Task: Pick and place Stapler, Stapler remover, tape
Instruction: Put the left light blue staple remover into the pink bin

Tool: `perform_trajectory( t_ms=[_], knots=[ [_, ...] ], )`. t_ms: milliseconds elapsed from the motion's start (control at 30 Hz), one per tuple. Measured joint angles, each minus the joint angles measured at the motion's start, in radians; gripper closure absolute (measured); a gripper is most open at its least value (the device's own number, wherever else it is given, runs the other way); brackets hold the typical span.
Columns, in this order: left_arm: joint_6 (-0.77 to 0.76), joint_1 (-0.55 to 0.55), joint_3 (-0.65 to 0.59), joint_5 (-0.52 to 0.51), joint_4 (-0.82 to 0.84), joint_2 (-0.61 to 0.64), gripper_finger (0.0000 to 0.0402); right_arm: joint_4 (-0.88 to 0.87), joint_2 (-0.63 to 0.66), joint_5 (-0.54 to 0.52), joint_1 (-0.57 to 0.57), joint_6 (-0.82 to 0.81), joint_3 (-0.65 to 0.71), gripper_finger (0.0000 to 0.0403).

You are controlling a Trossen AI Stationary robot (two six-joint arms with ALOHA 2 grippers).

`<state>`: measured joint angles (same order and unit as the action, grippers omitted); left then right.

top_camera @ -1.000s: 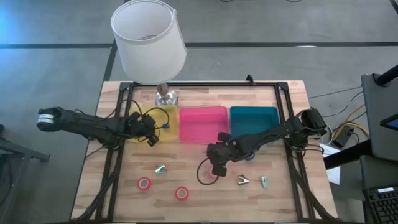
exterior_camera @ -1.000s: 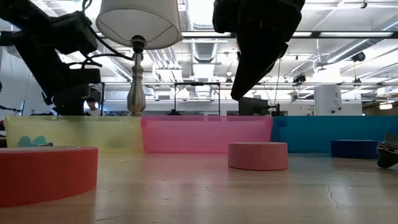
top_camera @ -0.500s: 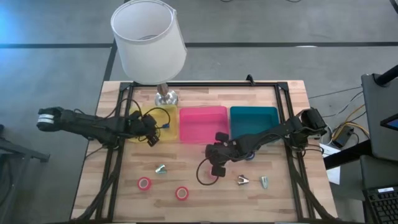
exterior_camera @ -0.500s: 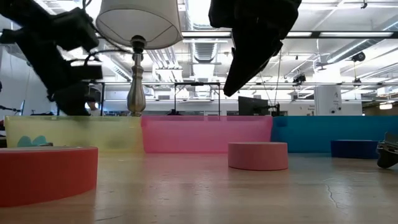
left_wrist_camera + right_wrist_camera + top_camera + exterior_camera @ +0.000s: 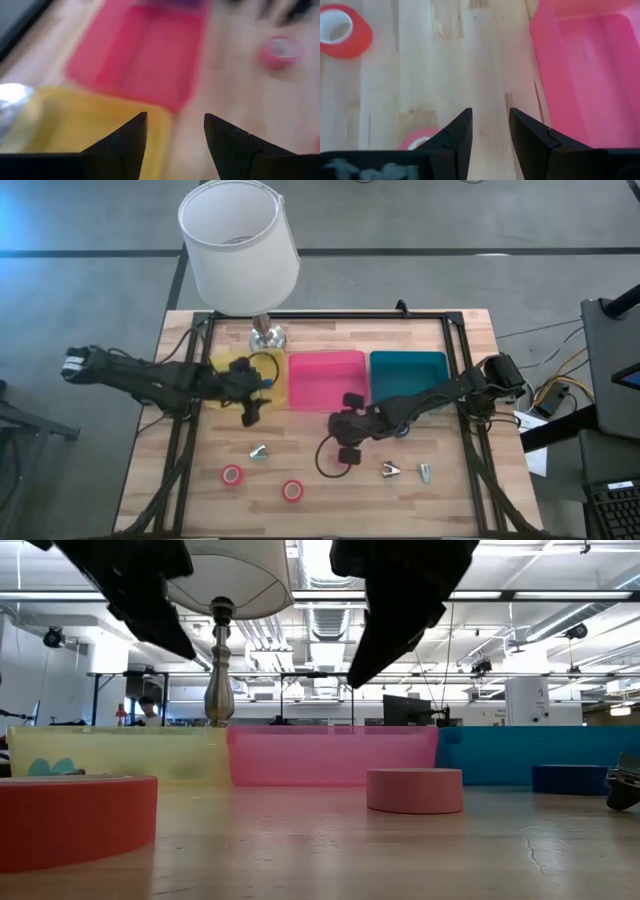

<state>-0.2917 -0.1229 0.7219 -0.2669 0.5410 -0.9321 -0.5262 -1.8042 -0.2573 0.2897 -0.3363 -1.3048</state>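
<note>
Left end effector, high view: left end effector (image 5: 250, 412) stands at the front edge of the yellow tray (image 5: 228, 370), fingers apart and nothing between them; I judge it hangs there because that tray is a drop place.
Right end effector, high view: right end effector (image 5: 346, 450) hangs over the bare wood in front of the pink tray (image 5: 326, 378), fingers partly apart, holding nothing I can see.
Tape, high view: two red tape rolls (image 5: 232, 475) and (image 5: 292, 490) lie on the table (image 5: 190, 490) near its front edge, well apart from both arms.
Metal pieces, high view: one silvery claw piece (image 5: 258, 451) lies just behind the rolls, two more (image 5: 390, 471) to the right of the right gripper.
Other things, high view: teal tray (image 5: 408, 370) closes the row of trays; lamp (image 5: 238, 245) stands behind the yellow one.
Low view: one red roll (image 5: 75, 815) is very close, another (image 5: 414, 789) farther; both arms hang high above the trays.
Left wrist view: two dark fingers (image 5: 125, 145) are wide, empty, over the border of yellow and pink trays.
Right wrist view: fingers (image 5: 455, 137) show a moderate gap, pointing down to wood beside the pink tray; one red roll (image 5: 340, 25) is far, one (image 5: 420, 139) partly hidden just beside a finger.
Judgement: rolls are not yet sorted; the right arm seems placed to reach the nearer one.
</note>
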Motion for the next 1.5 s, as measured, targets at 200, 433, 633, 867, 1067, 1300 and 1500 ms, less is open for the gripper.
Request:
perform_trajectory(
  t_ms=[200,433,633,867,1067,1300,1500],
  knots=[
    [-0.110,-0.196,-0.019,0.020,-0.027,-0.028,0.0212,0.045,0.000,0.000,0.000,0.000,0.003,0.0273],
    [-0.280,-0.398,-0.024,0.018,-0.050,-0.154,0.0215,0.044,0.000,0.001,0.000,0.000,0.004,0.0284],
    [-0.380,-0.463,-0.024,0.016,-0.051,-0.294,0.0212,0.046,0.000,0.001,0.000,0.022,0.004,0.0289],
    [-0.473,-0.464,-0.024,-0.016,-0.016,-0.422,0.0216,0.051,0.000,0.003,-0.003,0.131,0.004,0.0282],
    [-0.563,-0.464,-0.025,-0.017,-0.008,-0.477,0.0216,0.096,0.000,0.003,-0.015,0.210,0.004,0.0277],
    [-0.591,-0.464,-0.025,-0.029,-0.008,-0.518,0.0216,0.118,0.000,0.003,-0.032,0.232,0.004,0.0286],
    [-0.581,-0.463,-0.025,-0.049,-0.010,-0.551,0.0221,0.117,0.000,0.003,-0.033,0.232,0.004,0.0294]
  ],
)
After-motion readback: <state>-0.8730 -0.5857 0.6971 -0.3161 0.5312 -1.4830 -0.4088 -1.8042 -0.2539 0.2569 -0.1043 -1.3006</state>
